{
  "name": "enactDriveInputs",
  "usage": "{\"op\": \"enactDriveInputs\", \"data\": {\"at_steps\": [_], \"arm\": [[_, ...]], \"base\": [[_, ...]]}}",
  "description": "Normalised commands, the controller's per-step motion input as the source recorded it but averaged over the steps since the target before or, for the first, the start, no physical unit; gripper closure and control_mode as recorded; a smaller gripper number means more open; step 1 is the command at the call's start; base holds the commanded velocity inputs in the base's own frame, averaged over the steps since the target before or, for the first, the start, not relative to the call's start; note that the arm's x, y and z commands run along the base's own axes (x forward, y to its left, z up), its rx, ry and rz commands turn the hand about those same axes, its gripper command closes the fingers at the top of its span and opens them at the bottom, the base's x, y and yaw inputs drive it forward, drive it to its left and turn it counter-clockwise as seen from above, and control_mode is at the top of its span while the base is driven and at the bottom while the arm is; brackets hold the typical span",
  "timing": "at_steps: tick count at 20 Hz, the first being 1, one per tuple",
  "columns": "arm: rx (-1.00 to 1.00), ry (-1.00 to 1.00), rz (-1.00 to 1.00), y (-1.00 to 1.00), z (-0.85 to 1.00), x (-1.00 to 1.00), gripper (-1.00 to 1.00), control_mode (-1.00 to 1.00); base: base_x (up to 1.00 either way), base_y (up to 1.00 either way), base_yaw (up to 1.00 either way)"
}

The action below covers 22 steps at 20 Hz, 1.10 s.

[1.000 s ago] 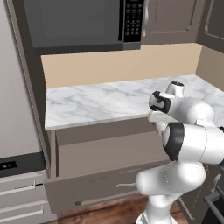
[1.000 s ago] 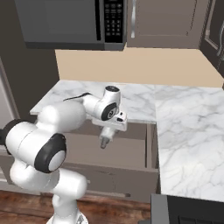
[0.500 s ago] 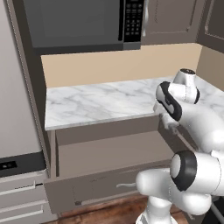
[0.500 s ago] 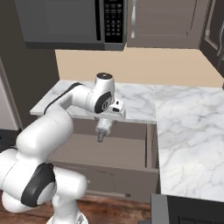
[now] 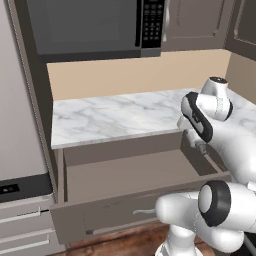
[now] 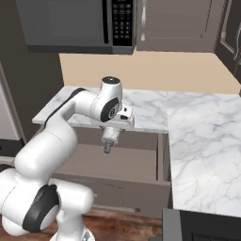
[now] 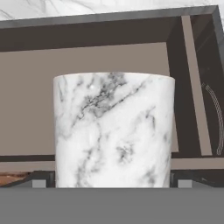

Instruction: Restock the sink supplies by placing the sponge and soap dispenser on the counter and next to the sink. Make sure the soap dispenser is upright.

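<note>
A pale, grey-veined rounded body, the soap dispenser (image 7: 113, 131), hangs above the floor of an open drawer (image 7: 87, 57). My gripper (image 7: 112, 179) holds it with the jaws set wide, a dark fingertip (image 7: 43, 180) against each side. In the right base view the gripper (image 6: 109, 143) points down over the drawer (image 6: 132, 160), and the soap dispenser (image 6: 111, 136) hangs under the hand with a narrower end lowest. The white marble counter (image 5: 110, 117) lies just behind the drawer. The sponge and the sink are out of view.
A dark microwave (image 5: 95, 25) and brown wall cabinets hang over the counter. The marble runs round a corner along the right side (image 6: 207, 155). The drawer's front wall (image 5: 100, 215) juts toward my base. A pale appliance stands at the left (image 5: 20, 190).
My arm's elbow and upper links have swung down, and to the right in the left base view. The hand with the soap dispenser has stayed over the drawer, hardly shifting.
</note>
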Motion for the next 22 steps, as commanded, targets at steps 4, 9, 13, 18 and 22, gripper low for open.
{"op": "enactDriveInputs", "data": {"at_steps": [4, 9, 13, 18, 22], "arm": [[0.00, 0.00, 0.00, 0.00, 0.00, 0.00, 1.00, -1.00], [0.00, 0.00, 0.00, 0.04, 0.00, -0.14, 1.00, -1.00], [-0.03, 0.03, 0.00, 0.18, 0.00, -0.16, 1.00, 1.00], [0.00, 0.00, 0.00, 0.00, 0.00, 0.00, 1.00, 1.00], [0.00, 0.00, 0.00, 0.00, 0.00, 0.00, 1.00, 1.00]], "base": [[0.00, 0.00, 0.00], [0.00, 0.00, 0.00], [-0.17, 0.26, 0.00], [-0.37, 0.66, 0.00], [-0.21, 0.52, -0.11]]}}
